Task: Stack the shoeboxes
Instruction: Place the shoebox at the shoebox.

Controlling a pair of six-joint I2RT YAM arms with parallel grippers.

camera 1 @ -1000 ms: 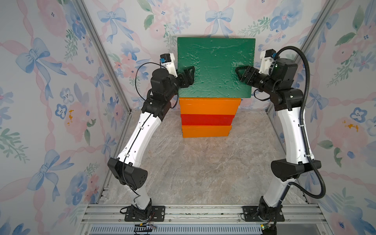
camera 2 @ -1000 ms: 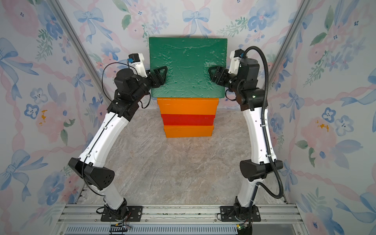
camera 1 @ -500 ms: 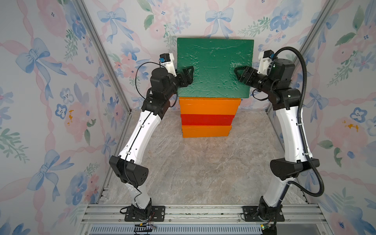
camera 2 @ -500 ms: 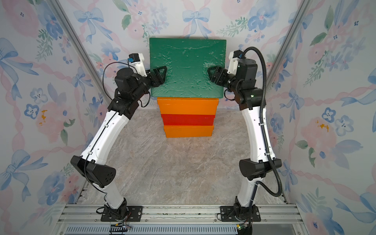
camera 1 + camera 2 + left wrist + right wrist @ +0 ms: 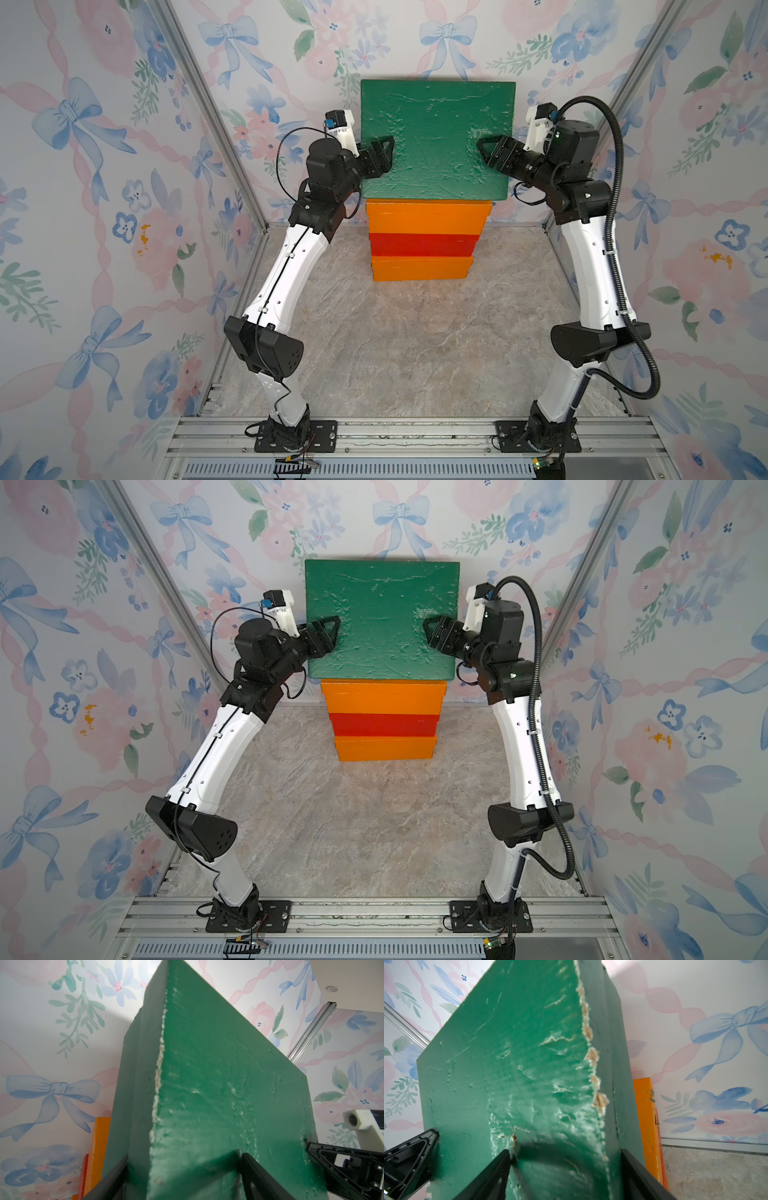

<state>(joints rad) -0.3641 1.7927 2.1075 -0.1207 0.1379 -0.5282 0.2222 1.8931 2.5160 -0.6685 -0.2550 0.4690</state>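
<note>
A dark green shoebox (image 5: 436,137) (image 5: 380,617) sits level over a stack of three shoeboxes: orange (image 5: 428,218), red (image 5: 424,245) and orange (image 5: 422,268). Whether it rests on the top orange box or hovers just above it, I cannot tell. My left gripper (image 5: 380,156) (image 5: 328,631) is shut on the green box's left end, and my right gripper (image 5: 488,151) (image 5: 434,631) on its right end. In each wrist view the green box (image 5: 218,1084) (image 5: 508,1064) fills the space between the jaws of the left gripper (image 5: 184,1165) and the right gripper (image 5: 565,1155).
The stack stands against the flowered back wall (image 5: 395,41), on a marbled floor (image 5: 415,353). Flowered side walls with metal corner posts (image 5: 216,124) close in behind both arms. The arm bases are bolted to a rail (image 5: 415,436) at the front.
The right arm's wrist has shifted slightly toward the left arm. The green box has barely moved and both grips stay on it.
</note>
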